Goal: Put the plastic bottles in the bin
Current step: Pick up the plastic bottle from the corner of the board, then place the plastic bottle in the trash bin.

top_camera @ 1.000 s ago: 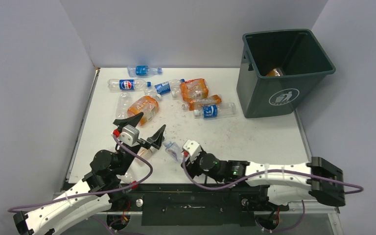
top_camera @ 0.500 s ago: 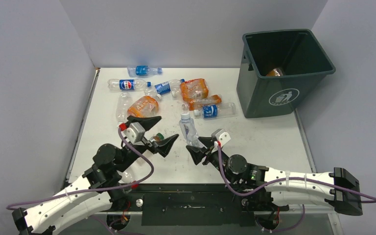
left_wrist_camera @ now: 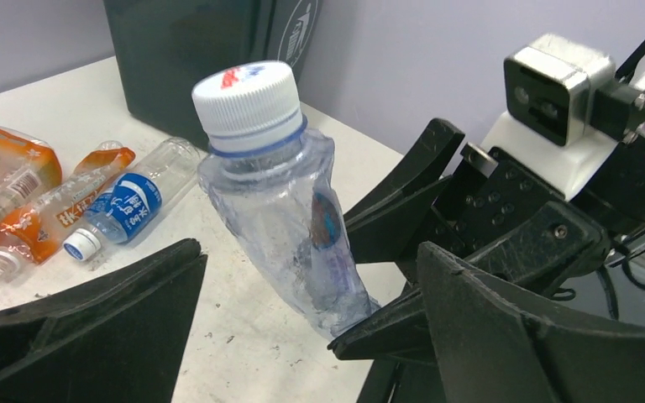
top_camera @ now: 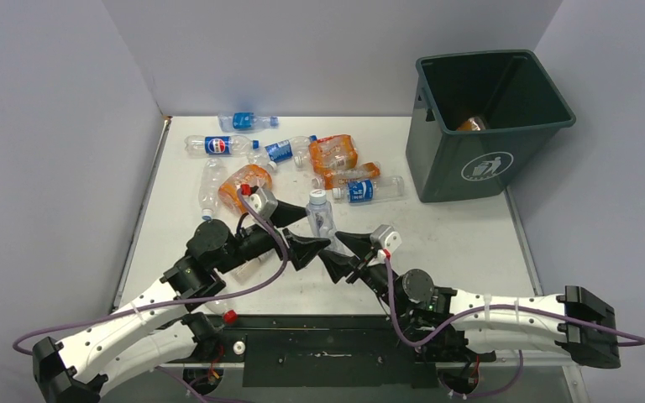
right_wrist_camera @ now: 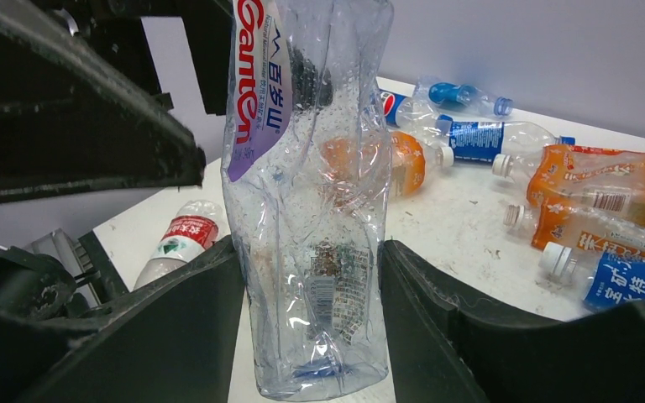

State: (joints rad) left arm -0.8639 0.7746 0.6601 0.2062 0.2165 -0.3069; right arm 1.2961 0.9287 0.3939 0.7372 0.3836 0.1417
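Right gripper [right_wrist_camera: 311, 252]: clamped on the bottle [left_wrist_camera: 277, 210], one finger on each side of its lower half.
Bottle: clear, crumpled, white cap on top, upright over the near middle of the table [top_camera: 445, 239].
Left gripper [top_camera: 312, 229]: spread wide, a finger on either side of the bottle, gripping nothing.
Hard to see: from above, black fingers cover the bottle's lower body. Its base is clear of the table.
Cut off: the right wrist view loses the cap past the top edge. The left wrist view shows only the lower front of the bin [top_camera: 462, 164].
Inside the bin: just a sliver of an orange bottle [top_camera: 473, 124] shows over the rim; the floor is in shadow.
Other bottles [top_camera: 333, 153]: lying in a loose bunch at the far left and centre, well apart from the grippers.
Open room: bare table runs from the held bottle across to the bin at the far right corner.
Edges: walls [top_camera: 50, 126] close in the left, back and right sides.
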